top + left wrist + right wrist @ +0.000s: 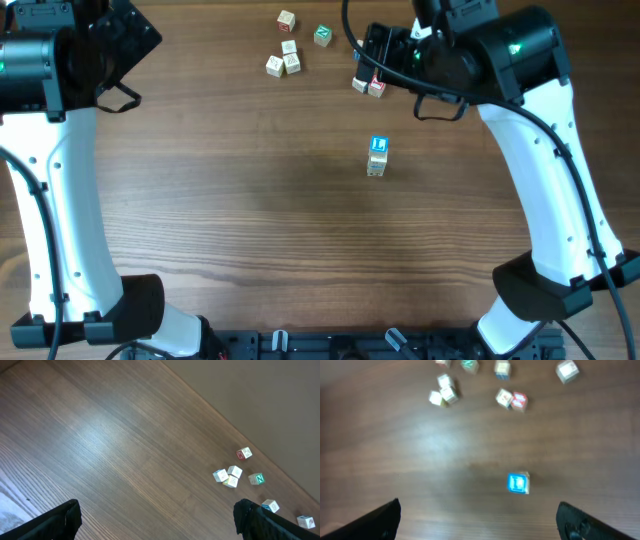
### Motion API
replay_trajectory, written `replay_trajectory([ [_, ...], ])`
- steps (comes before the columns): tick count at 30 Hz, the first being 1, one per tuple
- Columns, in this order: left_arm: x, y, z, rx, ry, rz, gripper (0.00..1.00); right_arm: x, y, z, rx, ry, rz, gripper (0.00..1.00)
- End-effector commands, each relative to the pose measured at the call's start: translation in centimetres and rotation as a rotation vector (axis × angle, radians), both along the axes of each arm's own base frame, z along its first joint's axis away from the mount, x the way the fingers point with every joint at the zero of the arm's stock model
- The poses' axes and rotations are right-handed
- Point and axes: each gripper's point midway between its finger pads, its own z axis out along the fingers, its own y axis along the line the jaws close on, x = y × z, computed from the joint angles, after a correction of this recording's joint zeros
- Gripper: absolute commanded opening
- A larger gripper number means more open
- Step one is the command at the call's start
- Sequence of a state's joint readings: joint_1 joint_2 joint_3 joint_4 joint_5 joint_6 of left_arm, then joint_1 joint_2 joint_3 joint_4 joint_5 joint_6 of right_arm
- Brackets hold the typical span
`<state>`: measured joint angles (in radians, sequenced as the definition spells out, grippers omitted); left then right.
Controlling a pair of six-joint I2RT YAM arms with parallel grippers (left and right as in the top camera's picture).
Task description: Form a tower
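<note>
The tower (pixel 377 157) stands in the middle of the table as a narrow stack of letter cubes with a blue letter face on top. From the right wrist view it shows from above as a blue square (pixel 518 483), ahead of my right gripper (pixel 479 522). That gripper is open and well above the wood, with nothing between its fingers. In the overhead view the right gripper (pixel 372 52) hangs over the far cubes. My left gripper (pixel 128 42) sits at the far left, open and empty (pixel 157 522), over bare wood.
Loose cubes lie along the far side: a cluster of three (pixel 285 60), a single cube (pixel 287 19), a green-faced cube (pixel 322 36) and a pair (pixel 368 86) beside the right gripper. The left wrist view shows the table's far edge (pixel 210 407) running diagonally.
</note>
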<state>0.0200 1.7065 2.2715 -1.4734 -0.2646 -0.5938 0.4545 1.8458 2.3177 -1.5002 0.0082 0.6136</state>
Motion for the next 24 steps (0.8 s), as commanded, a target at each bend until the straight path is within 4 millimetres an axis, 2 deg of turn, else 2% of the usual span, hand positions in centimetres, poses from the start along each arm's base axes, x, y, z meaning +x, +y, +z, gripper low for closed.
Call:
replay_trajectory([
  [1,-0.5,0.4,1.0,0.005,-0.033,0.025,1.00,0.1,-0.4,-6.2,-0.096,0.210,-0.072,1.00],
  [4,-0.5,0.4,1.1,0.005,-0.034,0.025,1.00,-0.1,2.1,-11.1,-0.081,0.377,0.025,1.00],
  [7,-0.5,0.4,1.1,0.005,-0.034,0.025,1.00,0.1,2.6,-12.9,-0.092,0.422,0.033,1.00],
  [11,-0.5,0.4,1.1,0.005,-0.034,0.025,1.00,0.1,1.7,-14.2,-0.153,0.440,0.004,0.99],
  [15,-0.5,0.4,1.0,0.005,-0.033,0.025,1.00,-1.5,0.1,-17.7,-0.223,0.545,-0.027,0.97],
  [18,-0.5,0.4,1.1,0.005,-0.034,0.025,1.00,-1.3,0.3,-18.1,-0.216,0.540,-0.026,0.94],
  [24,-0.5,0.4,1.1,0.005,-0.034,0.025,1.00,-1.1,0.4,-19.0,-0.216,0.540,-0.028,0.75],
])
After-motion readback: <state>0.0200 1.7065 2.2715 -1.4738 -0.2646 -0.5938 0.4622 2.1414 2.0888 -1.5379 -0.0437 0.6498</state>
